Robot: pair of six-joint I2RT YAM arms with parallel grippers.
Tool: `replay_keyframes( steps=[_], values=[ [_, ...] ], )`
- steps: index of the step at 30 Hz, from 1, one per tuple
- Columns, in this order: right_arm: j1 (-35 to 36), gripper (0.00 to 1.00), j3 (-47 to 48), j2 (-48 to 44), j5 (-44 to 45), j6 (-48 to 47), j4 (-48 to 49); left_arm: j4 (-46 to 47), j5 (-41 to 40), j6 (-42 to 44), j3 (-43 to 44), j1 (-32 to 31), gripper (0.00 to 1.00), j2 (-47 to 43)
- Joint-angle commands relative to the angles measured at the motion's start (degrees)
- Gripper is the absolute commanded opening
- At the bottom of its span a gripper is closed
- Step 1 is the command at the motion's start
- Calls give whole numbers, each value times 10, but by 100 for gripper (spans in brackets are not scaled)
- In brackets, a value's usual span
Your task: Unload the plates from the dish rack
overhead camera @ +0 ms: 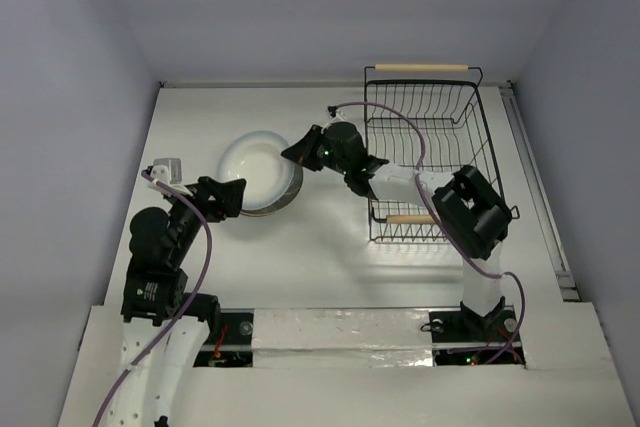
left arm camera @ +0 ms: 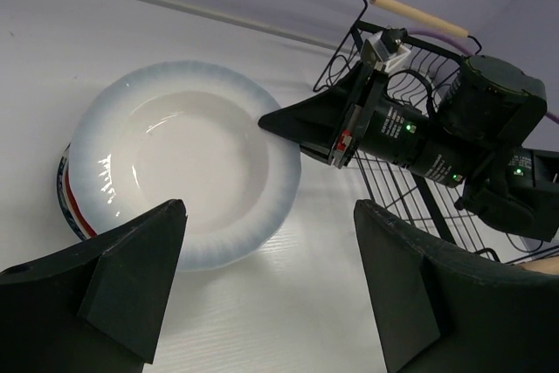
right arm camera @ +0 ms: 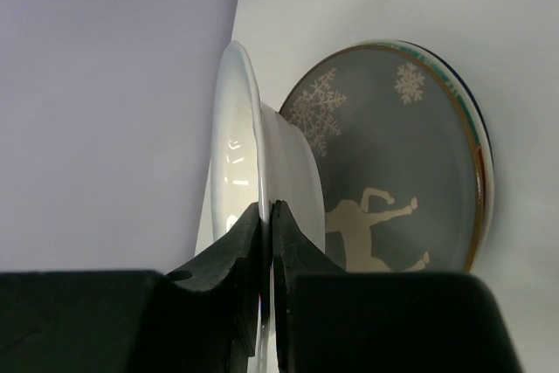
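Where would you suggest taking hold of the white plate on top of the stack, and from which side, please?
Take the white plate by its flared rim, pinched edge-on, one finger above and one below: the rim stands clear of the plates beneath, leaving room underneath. The right gripper grips it so from the dish rack side.

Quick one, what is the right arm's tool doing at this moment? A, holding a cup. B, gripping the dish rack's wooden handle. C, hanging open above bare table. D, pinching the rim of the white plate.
D: the right tool is shut on the rim of the white plate, which lies over the grey snowflake plate.
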Motion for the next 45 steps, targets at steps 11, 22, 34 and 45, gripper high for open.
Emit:
replay_keyframes(
  steps=[11, 22, 34, 45],
  values=[
    [11, 5, 41, 31, 35, 43, 82, 27, 13, 7, -1, 7, 74, -1],
    [21, 69, 42, 19, 106, -27, -42, 29, 18, 7, -1, 7, 75, -9],
    [27, 100, 50, -29, 227, -107, -157, 28, 16, 7, 0, 7, 75, -12],
    [39, 17, -3, -247, 277, -217, -165, 15, -3, 20, 23, 12, 84, -4]
  ],
)
